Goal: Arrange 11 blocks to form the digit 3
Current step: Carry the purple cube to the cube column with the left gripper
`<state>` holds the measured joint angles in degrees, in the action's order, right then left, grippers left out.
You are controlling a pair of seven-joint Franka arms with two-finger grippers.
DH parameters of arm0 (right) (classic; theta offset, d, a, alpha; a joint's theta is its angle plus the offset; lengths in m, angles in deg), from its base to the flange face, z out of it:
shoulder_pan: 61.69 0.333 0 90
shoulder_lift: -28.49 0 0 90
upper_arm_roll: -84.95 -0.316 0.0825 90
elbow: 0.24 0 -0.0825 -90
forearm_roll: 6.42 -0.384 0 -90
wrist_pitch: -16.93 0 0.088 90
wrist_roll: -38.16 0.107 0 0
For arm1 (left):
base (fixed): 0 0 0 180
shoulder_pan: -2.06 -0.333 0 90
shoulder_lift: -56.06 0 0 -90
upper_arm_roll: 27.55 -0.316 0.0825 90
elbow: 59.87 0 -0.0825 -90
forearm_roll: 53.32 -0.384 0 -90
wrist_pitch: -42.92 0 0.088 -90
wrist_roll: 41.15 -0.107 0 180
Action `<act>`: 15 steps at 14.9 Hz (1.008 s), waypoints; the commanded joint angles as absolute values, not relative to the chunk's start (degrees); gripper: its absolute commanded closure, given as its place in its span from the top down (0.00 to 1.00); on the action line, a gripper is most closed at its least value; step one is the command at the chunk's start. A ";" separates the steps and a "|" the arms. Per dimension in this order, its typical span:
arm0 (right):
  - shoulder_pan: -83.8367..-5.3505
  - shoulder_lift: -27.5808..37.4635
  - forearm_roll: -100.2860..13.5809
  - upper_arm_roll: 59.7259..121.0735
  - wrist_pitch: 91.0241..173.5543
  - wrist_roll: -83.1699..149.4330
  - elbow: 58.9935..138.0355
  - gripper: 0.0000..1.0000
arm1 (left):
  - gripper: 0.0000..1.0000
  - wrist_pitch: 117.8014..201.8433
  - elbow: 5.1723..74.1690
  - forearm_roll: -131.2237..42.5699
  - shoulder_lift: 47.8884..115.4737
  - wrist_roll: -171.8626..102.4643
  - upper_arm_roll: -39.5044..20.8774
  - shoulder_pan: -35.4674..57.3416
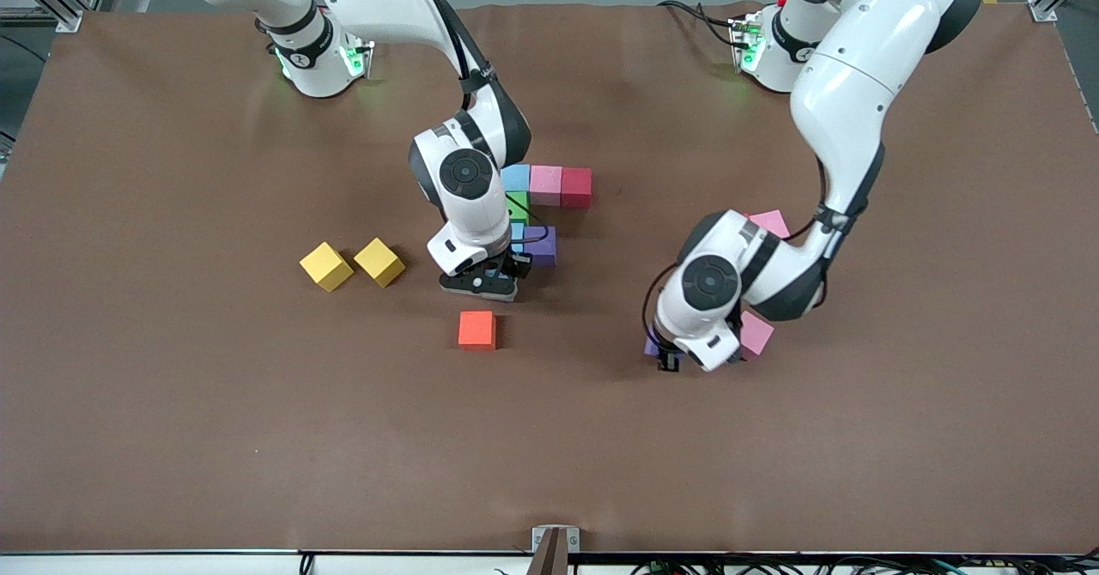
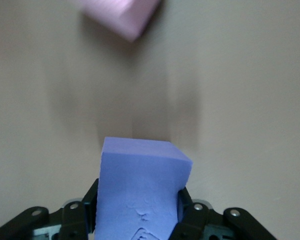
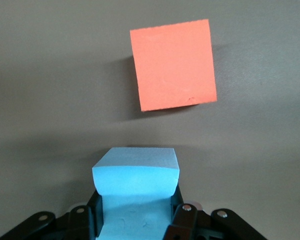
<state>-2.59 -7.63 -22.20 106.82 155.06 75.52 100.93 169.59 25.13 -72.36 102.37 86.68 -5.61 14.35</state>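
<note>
I see the digit 3 partly built mid-table: a light blue cube [image 1: 515, 178], a pink cube [image 1: 545, 184] and a red cube [image 1: 576, 187] touch in a row, with a green cube [image 1: 518, 207] just nearer the front camera and a purple cube [image 1: 541, 245] nearer still. My right gripper [image 1: 491, 283] sits beside that purple cube, its fingers clamped on a light blue block [image 3: 135, 192]. An orange cube [image 1: 476, 329] lies apart, nearer the camera. Two yellow cubes [image 1: 353, 264] sit toward the right arm's end. My left gripper [image 1: 667, 359] is closed on a purple block [image 2: 140, 195]; a pink block [image 1: 755, 334] lies just beside it, another pink one [image 1: 771, 222] farther from the camera.
</note>
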 commanded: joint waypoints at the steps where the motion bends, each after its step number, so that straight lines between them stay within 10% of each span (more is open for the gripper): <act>1: -2.28 -6.31 -22.15 106.66 156.67 74.81 102.76 0.03 | 0.29 169.49 31.53 -72.57 97.46 97.95 -5.84 17.61; 15: -2.19 -7.81 -22.15 105.78 157.38 74.64 102.85 0.03 | 0.28 175.99 42.44 -79.33 92.89 121.26 -6.11 27.99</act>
<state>-2.58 -8.21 -22.20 105.76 156.43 75.19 101.65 174.76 40.87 -76.84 94.17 115.53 -5.49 27.04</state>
